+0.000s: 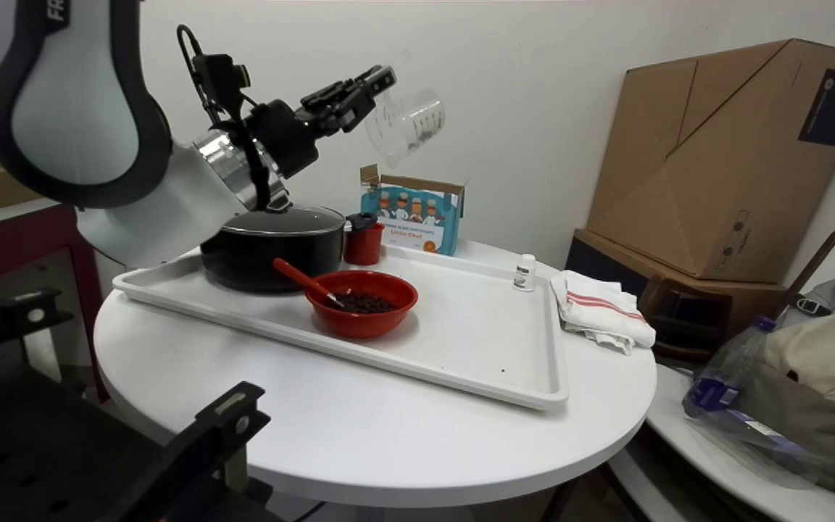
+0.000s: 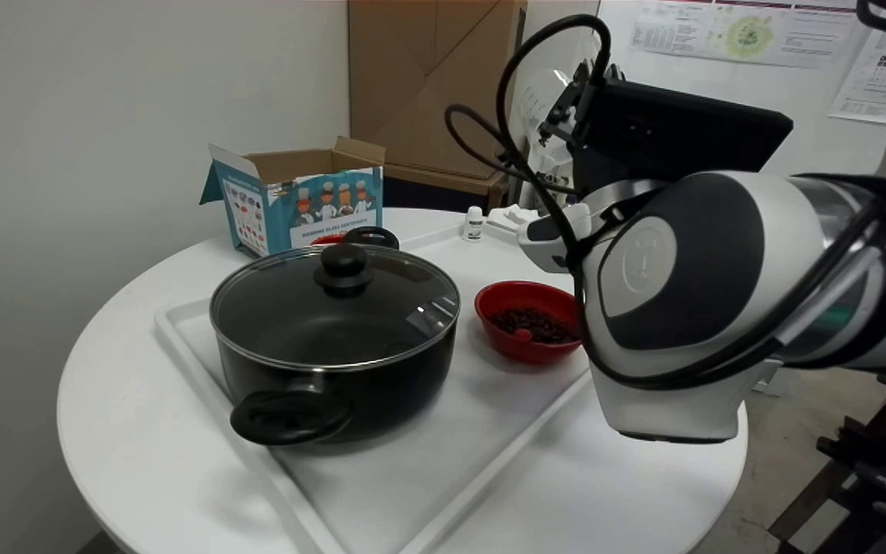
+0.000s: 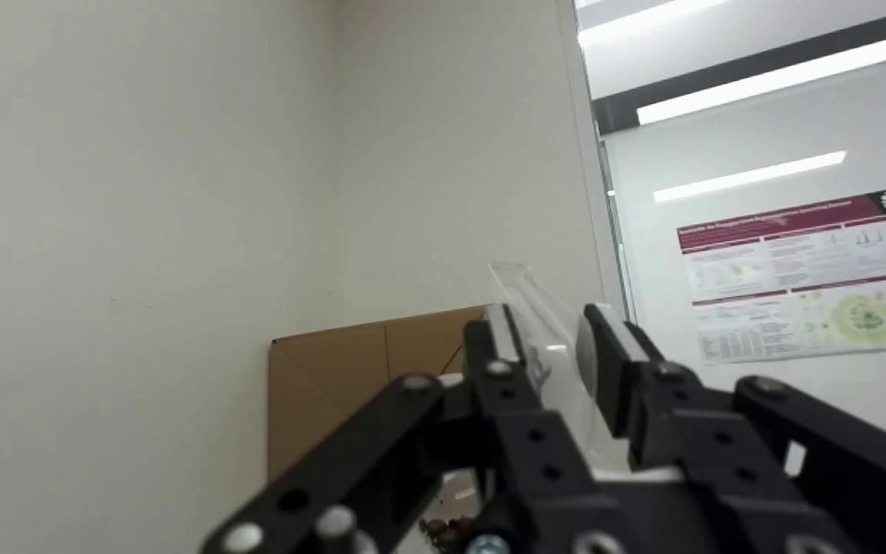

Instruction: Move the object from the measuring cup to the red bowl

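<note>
- While my end effector (image 3: 553, 342) pinches the measuring cup (image 1: 410, 123) by what seems to be its handle, the red bowl (image 1: 363, 328) lies below me, well apart, in both exterior views.
- The cup's long axis slants outward beyond my grip; which way its mouth faces, and whether it holds anything, I cannot tell.
- Below me, dark pieces (image 1: 367, 302) lie in the bowl.
- Pouring should call for descending and tilting.
- Down there, a spoon (image 1: 298, 277) crosses the bowl's rim toward the lidded pot (image 2: 335, 338), so I judge my room better away from that pot.
</note>
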Controlling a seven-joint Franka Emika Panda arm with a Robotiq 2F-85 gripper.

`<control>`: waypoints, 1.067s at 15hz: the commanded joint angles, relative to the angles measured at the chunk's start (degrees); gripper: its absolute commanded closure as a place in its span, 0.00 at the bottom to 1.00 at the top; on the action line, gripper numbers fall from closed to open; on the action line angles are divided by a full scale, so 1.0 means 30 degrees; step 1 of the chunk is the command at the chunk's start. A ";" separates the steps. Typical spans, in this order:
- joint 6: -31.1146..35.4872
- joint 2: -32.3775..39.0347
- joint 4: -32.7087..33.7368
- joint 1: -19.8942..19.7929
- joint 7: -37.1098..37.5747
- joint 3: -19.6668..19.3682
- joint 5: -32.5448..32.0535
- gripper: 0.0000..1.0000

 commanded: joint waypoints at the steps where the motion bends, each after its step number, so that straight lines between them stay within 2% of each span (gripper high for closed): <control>1: 0.0007 0.0222 0.0134 0.2652 0.1088 -0.2806 0.0105 0.87; 3: 0.0017 0.0438 0.0216 0.3846 0.1557 -0.4024 0.0491 0.87; 5: -0.0112 0.0672 0.0233 0.4537 0.1896 -0.4653 0.0721 0.87; 11: -0.0102 0.1302 0.0259 0.5948 0.2736 -0.5614 0.1753 0.87; 14: -0.0102 0.1332 0.0341 0.5592 0.2778 -0.5135 0.2357 0.87; 16: -0.0105 0.0979 0.0592 0.4021 0.2313 -0.3740 0.2747 0.87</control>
